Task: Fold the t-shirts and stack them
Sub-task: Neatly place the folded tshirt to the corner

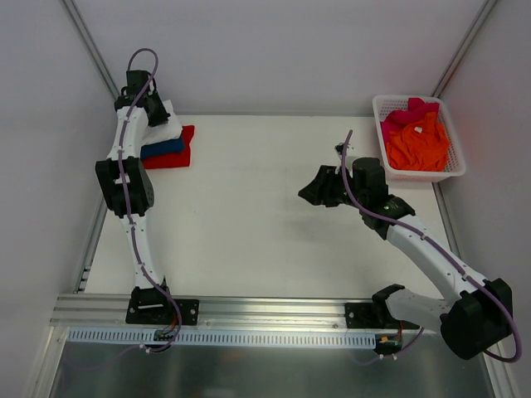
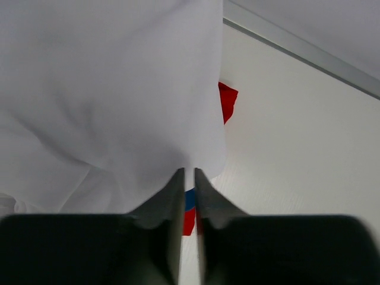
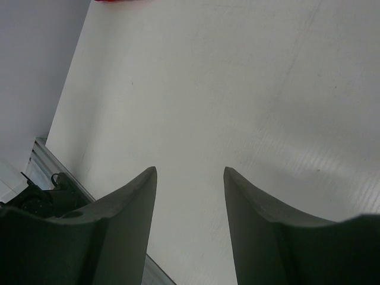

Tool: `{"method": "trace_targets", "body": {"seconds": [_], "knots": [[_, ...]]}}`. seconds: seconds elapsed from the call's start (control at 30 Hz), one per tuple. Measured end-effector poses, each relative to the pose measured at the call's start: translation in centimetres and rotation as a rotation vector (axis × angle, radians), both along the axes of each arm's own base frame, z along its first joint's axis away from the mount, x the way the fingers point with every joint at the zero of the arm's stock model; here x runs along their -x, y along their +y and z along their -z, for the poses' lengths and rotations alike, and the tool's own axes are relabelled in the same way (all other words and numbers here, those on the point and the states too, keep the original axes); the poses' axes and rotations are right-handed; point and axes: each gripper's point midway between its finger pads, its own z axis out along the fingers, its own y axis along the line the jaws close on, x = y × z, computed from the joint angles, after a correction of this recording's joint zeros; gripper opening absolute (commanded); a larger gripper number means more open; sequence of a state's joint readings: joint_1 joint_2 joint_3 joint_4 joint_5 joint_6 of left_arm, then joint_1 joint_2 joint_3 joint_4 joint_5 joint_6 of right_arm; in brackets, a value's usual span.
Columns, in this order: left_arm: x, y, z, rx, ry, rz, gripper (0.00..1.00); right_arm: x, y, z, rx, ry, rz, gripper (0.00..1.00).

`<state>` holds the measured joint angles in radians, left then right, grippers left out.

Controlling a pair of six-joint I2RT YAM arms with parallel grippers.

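Left jaws: the left gripper [image 2: 189,171] has its 2 fingers drawn almost together, with only a thin slit between them. The hem of the white t-shirt [image 2: 101,101] comes right down to the tips. From here I cannot tell whether any cloth is actually caught in that slit.

White t-shirt: it spreads ahead of and above those tips, loose and rumpled, on top of the pile in the far left corner.

Why there: by the look of it, the jaws sit at the hem to tug or smooth this top layer so it lies square on the stack.

Under the jaws: the blue t-shirt [image 2: 190,199] shows through the slit. The red t-shirt [image 2: 227,101] is the bottom layer, with 1 corner poking out beyond the white edge, ahead and to the right of the tips.

Heading: the white hem runs straight away from the tips. The arm hides too much of that shirt for me to call its long axis. From above, the red layer lies lengthwise across the table [image 1: 249,215].

Right jaws: the right gripper [image 3: 190,169] is about half open with nothing between its fingers, only bare tabletop below. It looks parked, waiting.

Unfolded: the orange t-shirt [image 1: 419,145] and pink t-shirt [image 1: 411,108] are heaped in the basket [image 1: 377,112], well behind and to the right of the right jaws.
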<state>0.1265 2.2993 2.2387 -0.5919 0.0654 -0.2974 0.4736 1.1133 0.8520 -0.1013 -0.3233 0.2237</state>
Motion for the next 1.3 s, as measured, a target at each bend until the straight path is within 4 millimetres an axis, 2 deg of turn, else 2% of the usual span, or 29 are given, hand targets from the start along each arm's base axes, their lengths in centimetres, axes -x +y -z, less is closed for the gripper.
{"method": "trace_targets", "body": {"seconds": [0.3, 0.43, 0.57, 0.83, 0.93, 1.0, 1.17, 1.3], "knots": [[1.0, 1.6, 2.2, -0.064, 0.060, -0.063, 0.00, 0.0, -0.2, 0.6, 0.005, 0.010, 0.006, 0.52], [1.6, 2.2, 2.3, -0.091, 0.073, -0.090, 0.00, 0.2, -0.3, 1.2, 0.010, 0.020, 0.005, 0.52], [2.0, 2.7, 0.6, -0.116, 0.050, -0.114, 0.00, 0.2, -0.3, 1.3, 0.009, 0.022, 0.003, 0.52], [3.1, 4.6, -5.6, -0.158, -0.054, -0.177, 0.00, 0.1, -0.2, 1.0, 0.002, 0.014, 0.001, 0.53], [3.4, 5.3, -6.6, -0.162, -0.073, -0.193, 0.00, 0.1, -0.2, 1.0, 0.001, 0.011, 0.001, 0.52], [3.7, 6.0, -6.1, -0.162, -0.063, -0.205, 0.00, 0.1, -0.2, 1.0, 0.001, 0.012, 0.001, 0.52], [4.8, 7.3, -3.2, -0.155, 0.012, -0.227, 0.00, 0.1, -0.2, 1.2, 0.002, 0.013, 0.002, 0.52], [4.9, 7.8, -1.9, -0.145, 0.037, -0.232, 0.00, 0.0, -0.4, 1.4, 0.003, 0.017, 0.007, 0.52]]}}
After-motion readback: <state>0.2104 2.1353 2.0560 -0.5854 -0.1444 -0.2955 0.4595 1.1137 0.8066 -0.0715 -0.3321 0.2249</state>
